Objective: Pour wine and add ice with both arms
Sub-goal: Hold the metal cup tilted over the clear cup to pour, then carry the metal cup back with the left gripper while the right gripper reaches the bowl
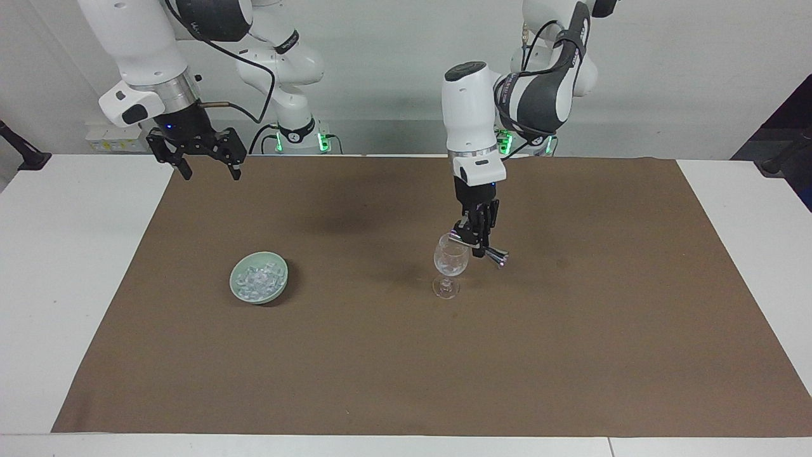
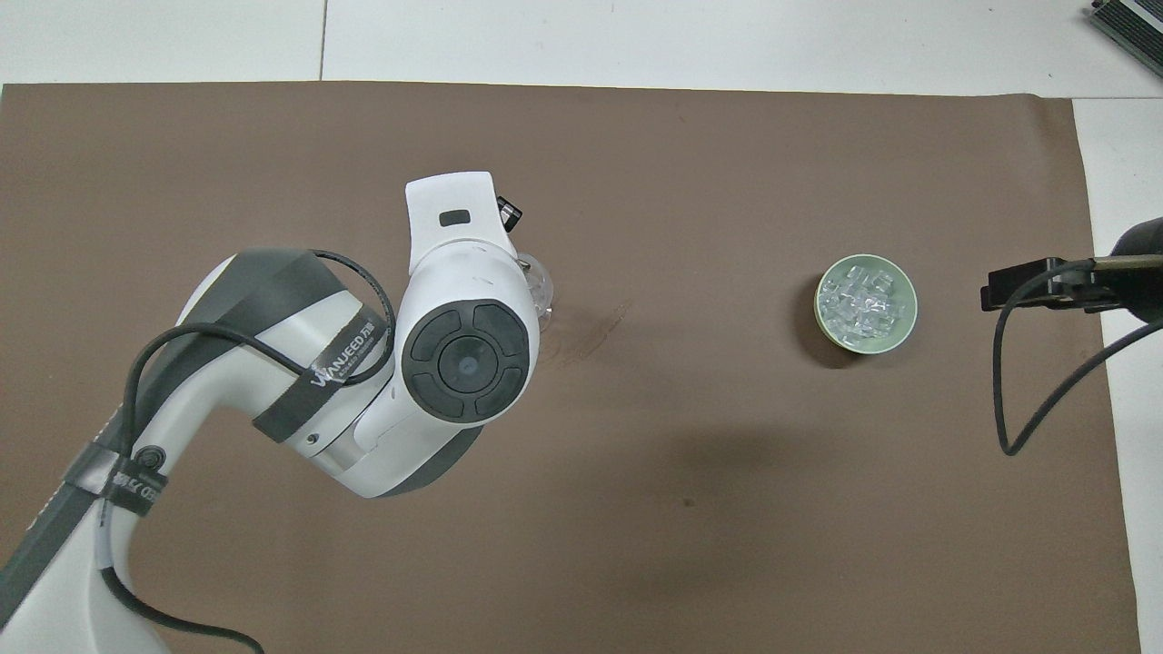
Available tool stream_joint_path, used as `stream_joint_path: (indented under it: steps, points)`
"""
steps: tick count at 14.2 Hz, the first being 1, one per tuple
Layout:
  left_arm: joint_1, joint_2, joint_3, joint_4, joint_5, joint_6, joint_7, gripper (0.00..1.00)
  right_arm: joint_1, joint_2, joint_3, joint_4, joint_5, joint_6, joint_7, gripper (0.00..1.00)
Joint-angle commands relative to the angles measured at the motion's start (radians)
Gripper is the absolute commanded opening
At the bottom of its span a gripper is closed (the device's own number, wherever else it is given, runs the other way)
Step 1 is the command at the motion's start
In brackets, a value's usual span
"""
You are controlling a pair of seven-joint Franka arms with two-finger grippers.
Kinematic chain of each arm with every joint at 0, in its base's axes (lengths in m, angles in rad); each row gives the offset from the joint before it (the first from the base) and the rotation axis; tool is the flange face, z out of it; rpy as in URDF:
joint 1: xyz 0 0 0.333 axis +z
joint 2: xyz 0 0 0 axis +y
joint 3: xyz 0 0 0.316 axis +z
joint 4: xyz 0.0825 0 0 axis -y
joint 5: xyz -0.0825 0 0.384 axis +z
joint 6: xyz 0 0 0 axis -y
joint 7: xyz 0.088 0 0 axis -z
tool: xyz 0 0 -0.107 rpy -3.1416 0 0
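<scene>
Brown mat (image 1: 571,355), clear glassy ice (image 1: 257,280) heap

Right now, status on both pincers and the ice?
Left pincer shut on metal tool over glass. Right pincer open, waiting, raised. Ice in green bowl. Nothing blocking.

One brand name can be read: "WANJEED", followed by small characters too fine to be made out, printed in white on a dark strap (image 2: 313,380) wrapped around the left arm (image 2: 273,363). A second strap's (image 2: 118,472) lettering is illegible.
</scene>
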Motion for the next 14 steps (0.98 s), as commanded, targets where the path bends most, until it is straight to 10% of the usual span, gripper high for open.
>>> stream_joint_path:
  steps: [1,14]
  points:
    - [-0.023,-0.013,0.017,0.006,0.023,-0.031,0.006,0.0,-0.017,-0.001,0.005,-0.001,0.017,0.008,0.009,1.0]
    - [-0.033,-0.002,0.017,0.065,0.045,-0.083,0.029,0.0,-0.051,-0.003,-0.002,-0.001,0.014,0.011,0.008,1.0]
